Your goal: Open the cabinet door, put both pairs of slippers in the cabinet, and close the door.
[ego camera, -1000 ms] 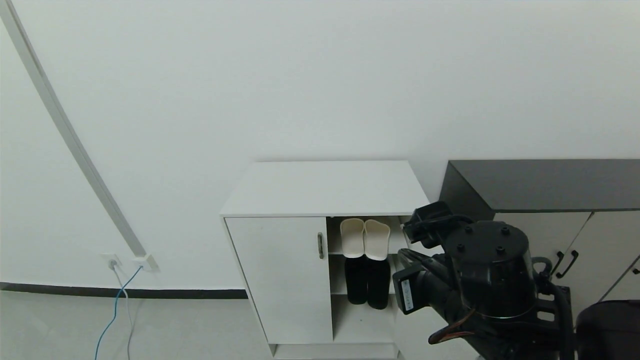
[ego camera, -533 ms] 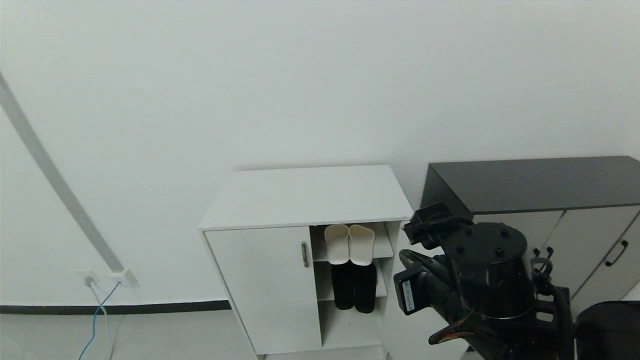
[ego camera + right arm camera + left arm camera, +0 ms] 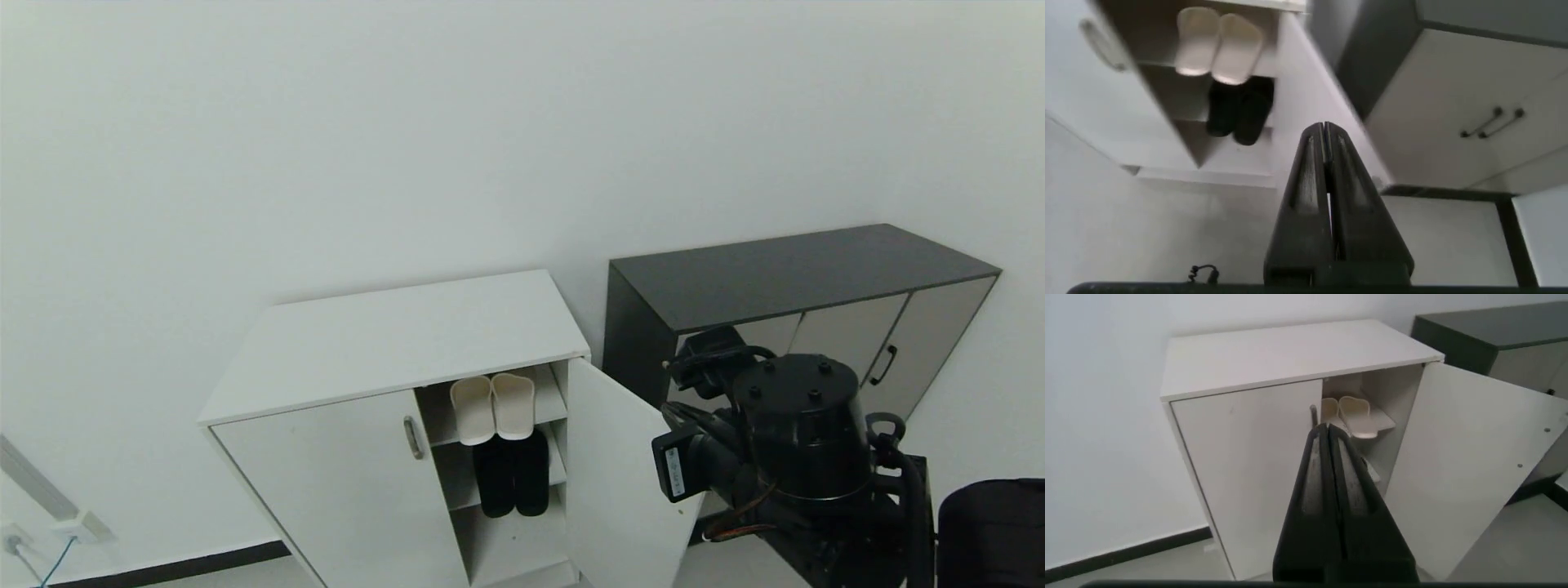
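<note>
The white cabinet (image 3: 392,335) has its left door (image 3: 343,490) shut and its right door (image 3: 624,482) swung open. Inside, a pair of white slippers (image 3: 492,407) lies on the top shelf, with a pair of black slippers (image 3: 512,474) on the shelf below. My left gripper (image 3: 1321,431) is shut with nothing in it, held in front of the cabinet (image 3: 1290,355), near the shut door's handle edge. My right gripper (image 3: 1324,129) is also shut with nothing in it, hanging over the floor before the open door (image 3: 1315,90), apart from the white slippers (image 3: 1217,37) and black slippers (image 3: 1239,106).
A dark sideboard (image 3: 784,273) with pale doors stands right of the cabinet, close behind the open door. A wall socket with cables (image 3: 16,543) sits low at the far left. The floor (image 3: 1167,229) in front of the cabinet is bare.
The head camera has swung, so the cabinet now sits lower left and the open door's face shows. Both pairs of slippers stay on their shelves.
</note>
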Robot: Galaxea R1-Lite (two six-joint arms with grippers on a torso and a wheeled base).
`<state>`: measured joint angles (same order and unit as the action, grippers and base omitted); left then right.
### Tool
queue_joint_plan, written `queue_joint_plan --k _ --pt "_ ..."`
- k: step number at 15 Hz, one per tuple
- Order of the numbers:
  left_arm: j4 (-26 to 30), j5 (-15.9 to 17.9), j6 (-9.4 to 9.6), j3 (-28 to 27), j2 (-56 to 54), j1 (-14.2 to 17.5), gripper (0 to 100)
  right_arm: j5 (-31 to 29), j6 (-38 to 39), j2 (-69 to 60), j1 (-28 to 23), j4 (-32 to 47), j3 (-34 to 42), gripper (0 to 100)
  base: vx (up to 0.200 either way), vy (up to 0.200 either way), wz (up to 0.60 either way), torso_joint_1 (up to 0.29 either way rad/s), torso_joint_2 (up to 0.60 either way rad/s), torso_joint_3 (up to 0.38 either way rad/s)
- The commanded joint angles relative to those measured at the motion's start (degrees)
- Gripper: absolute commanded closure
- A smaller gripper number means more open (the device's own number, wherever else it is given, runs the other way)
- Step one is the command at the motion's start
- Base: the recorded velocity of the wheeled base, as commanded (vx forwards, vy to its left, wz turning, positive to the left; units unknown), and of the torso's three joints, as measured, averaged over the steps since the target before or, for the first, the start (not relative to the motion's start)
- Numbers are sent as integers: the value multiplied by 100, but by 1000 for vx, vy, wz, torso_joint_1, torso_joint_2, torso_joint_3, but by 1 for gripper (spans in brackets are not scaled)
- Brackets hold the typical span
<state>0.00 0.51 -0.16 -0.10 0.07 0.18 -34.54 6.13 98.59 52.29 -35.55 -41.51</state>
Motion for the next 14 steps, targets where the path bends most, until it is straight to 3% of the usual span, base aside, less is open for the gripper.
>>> queue_joint_plan --k 1,7,14 --pt "0 2 -2 1 1 -9 100 8 2 20 -43 4 -6 100 -200 0 0 7 2 -2" --pt "-9 -7 -2 1 1 -9 100 281 2 398 -746 4 -270 100 0 0 0 0 0 0" --pt "0 -7 -11 1 1 -9 100 1151 310 1629 -2337 13 -1193 100 0 0 0 0 0 0"
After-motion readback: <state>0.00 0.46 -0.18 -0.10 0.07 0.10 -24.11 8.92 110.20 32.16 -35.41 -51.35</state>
